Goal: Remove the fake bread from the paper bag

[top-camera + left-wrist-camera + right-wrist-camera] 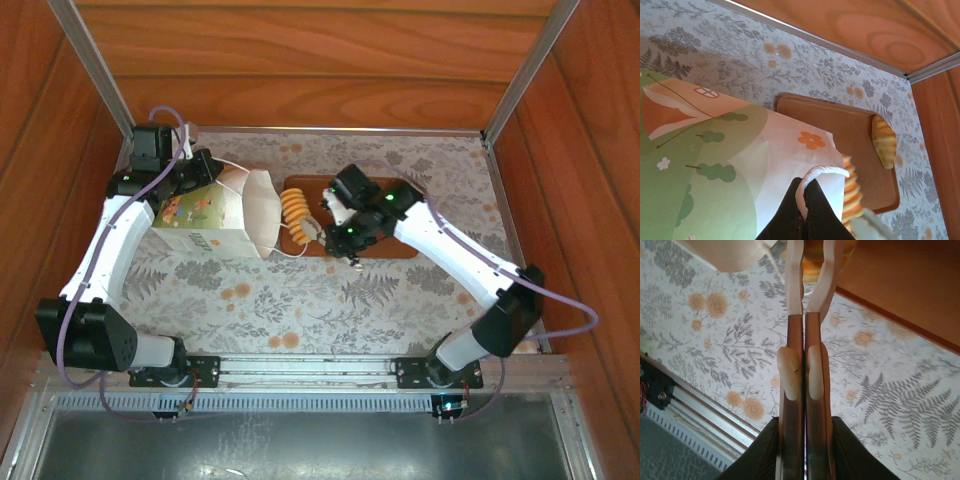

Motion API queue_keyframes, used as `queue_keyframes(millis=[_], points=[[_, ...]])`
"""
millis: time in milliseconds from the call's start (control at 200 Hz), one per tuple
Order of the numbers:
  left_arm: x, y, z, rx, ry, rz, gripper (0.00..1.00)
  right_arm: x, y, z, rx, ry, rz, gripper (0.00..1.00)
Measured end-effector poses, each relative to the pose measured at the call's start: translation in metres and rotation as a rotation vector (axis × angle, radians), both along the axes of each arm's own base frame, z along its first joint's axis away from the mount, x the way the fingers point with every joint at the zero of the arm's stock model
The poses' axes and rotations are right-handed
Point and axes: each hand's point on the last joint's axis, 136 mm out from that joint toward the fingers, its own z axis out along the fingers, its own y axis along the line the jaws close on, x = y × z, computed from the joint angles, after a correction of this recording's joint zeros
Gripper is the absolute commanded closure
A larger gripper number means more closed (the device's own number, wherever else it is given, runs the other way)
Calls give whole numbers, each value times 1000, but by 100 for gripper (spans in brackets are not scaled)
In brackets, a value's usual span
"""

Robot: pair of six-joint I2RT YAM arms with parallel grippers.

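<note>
The paper bag (pixel 215 215) lies on its side with its mouth facing right; its green and orange print shows in the left wrist view (pixel 715 150). My left gripper (pixel 805 184) is shut on the bag's white string handle (pixel 827 171). My right gripper (pixel 804 426) is shut on a pair of long brown tongs (pixel 804 355). Their white tips (pixel 832 270) pinch a golden piece of fake bread (pixel 815 257) just outside the bag's mouth (pixel 303 236). A croissant (pixel 883 141) lies on the brown tray (pixel 840 125).
The tray (pixel 312 185) lies right of the bag on the flower-patterned cloth. Wooden walls with metal posts (pixel 525 75) close in the back and sides. A metal rail (pixel 310 370) runs along the near edge between the arm bases.
</note>
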Motion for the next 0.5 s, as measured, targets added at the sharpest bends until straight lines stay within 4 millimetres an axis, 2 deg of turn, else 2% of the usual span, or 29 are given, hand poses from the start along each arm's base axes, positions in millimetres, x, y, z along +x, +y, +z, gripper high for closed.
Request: queue_keyframes(millis=[105,315,400,500], points=[[0,3,1,9,-5,13,100,8,-22,-8,12,3,-77,78],[0,7,2,19,-11,37,100,20,-64,-54,-43,113,-237,75],[-1,8,3,23,-13,42,100,23,-75,-64,-64,141,-272,71],[-2,8,6,22,-21,42,100,27,-77,-66,-85,144,-273,65]])
